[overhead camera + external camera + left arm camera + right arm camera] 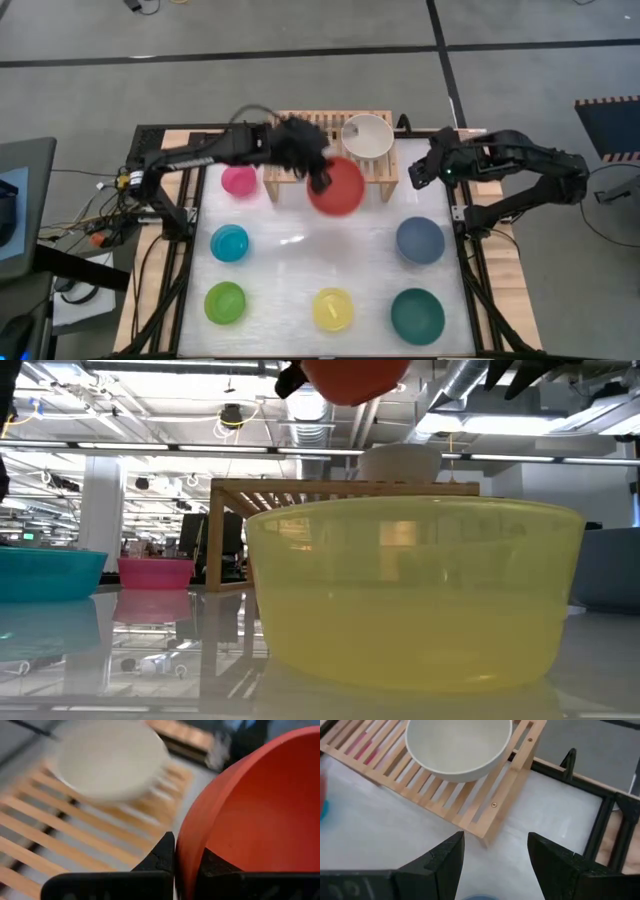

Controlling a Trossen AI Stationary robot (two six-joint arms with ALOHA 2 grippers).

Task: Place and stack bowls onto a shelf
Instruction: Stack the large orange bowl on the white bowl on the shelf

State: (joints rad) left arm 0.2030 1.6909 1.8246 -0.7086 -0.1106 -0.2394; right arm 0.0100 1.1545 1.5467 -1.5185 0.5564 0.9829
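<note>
My left gripper [318, 178] carries the red bowl [336, 186] in the air just in front of the wooden shelf [290, 125]; the bowl's underside shows at the low view's top [355, 378]. The white bowl [367, 136] sits on the shelf's slatted top at its right end, also seen from my right wrist [459, 747]. My right gripper [495, 855] is open above the table near the shelf's right leg. On the table stand the pink [239, 180], cyan [229, 242], lime green [225, 302], yellow [333, 309], teal [417, 314] and dark blue [420, 240] bowls. My left gripper pinches the red bowl's rim [186, 855], one finger [160, 855] outside the wall and one [215, 862] inside. The bowl is lifted clear of the table and tilted, its open side facing partly sideways.
The shelf stands at the table's far edge with its left and middle slats bare. A black frame rail [600, 827] runs along the table's right side beside my right gripper. Free tabletop lies between the shelf and the near row of bowls.
</note>
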